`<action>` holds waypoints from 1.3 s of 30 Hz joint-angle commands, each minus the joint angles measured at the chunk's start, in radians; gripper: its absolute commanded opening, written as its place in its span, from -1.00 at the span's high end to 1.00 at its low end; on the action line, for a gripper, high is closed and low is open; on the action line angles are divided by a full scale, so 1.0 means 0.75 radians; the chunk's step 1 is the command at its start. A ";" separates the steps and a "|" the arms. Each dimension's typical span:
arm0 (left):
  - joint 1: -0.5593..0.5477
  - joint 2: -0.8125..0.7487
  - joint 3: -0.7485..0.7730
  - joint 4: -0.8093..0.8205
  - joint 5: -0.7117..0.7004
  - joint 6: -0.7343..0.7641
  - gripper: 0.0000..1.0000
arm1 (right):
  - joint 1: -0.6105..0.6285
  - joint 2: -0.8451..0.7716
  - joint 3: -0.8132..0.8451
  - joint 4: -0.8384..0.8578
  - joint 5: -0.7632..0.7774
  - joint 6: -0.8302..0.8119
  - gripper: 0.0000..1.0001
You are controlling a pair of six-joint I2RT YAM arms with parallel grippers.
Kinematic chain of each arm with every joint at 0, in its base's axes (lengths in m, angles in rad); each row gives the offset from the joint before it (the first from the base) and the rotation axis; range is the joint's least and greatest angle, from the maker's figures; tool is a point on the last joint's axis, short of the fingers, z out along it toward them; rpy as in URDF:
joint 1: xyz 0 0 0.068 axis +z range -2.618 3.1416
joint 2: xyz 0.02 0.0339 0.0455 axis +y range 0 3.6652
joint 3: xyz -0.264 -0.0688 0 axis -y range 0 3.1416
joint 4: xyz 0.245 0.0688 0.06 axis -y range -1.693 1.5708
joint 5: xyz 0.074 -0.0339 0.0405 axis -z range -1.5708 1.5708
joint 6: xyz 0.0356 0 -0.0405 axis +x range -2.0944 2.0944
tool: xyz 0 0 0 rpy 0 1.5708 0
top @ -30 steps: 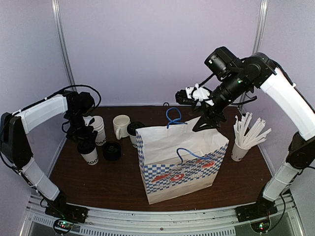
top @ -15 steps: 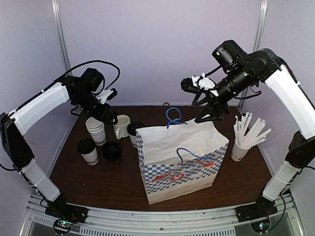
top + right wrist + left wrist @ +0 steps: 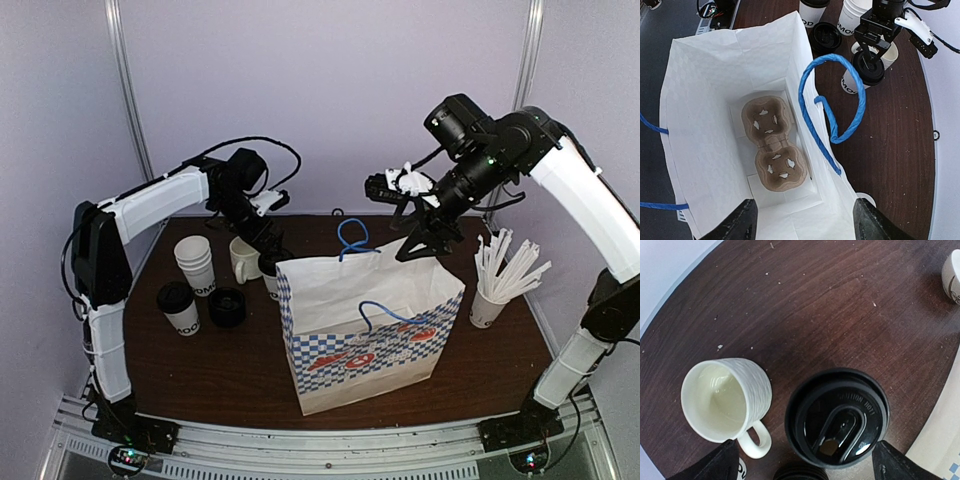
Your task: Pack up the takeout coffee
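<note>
Top external: the left gripper [image 3: 268, 240] has swung from the far-left cup [image 3: 181, 308] to above the takeout coffee [image 3: 272, 264], which stands on the bench [image 3: 200, 370] between mug [image 3: 245, 256] and bag [image 3: 370, 330]. Left wrist: its fingers [image 3: 715, 467] are spread wide either side of the black lid [image 3: 837, 417], nothing held, so a grasp appears next. Right wrist: the right gripper [image 3: 802, 222], fingers apart, hovers over the open bag's empty 2-cup carrier [image 3: 772, 145].

You see the left gripper [image 3: 267, 238] gone from the lidded cup [image 3: 181, 305] at left; it now hangs over the takeout coffee [image 3: 837, 417] beside the mug [image 3: 726, 399], jaws wider.
</note>
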 commanded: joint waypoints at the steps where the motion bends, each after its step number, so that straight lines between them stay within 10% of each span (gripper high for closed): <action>1: 0.004 0.053 0.098 -0.013 0.072 0.034 -0.94 | -0.008 -0.035 -0.001 0.024 0.019 0.023 -0.38; 23: -0.025 0.100 0.071 -0.073 0.057 0.067 -0.91 | -0.002 0.185 0.013 0.096 0.033 0.082 -0.51; 33: -0.032 0.125 0.100 -0.108 0.114 0.069 -0.76 | -0.017 0.235 0.019 0.079 0.054 0.059 0.56; 39: -0.053 0.128 0.107 -0.107 0.100 0.093 -0.83 | -0.076 0.220 0.028 0.078 0.080 0.064 0.82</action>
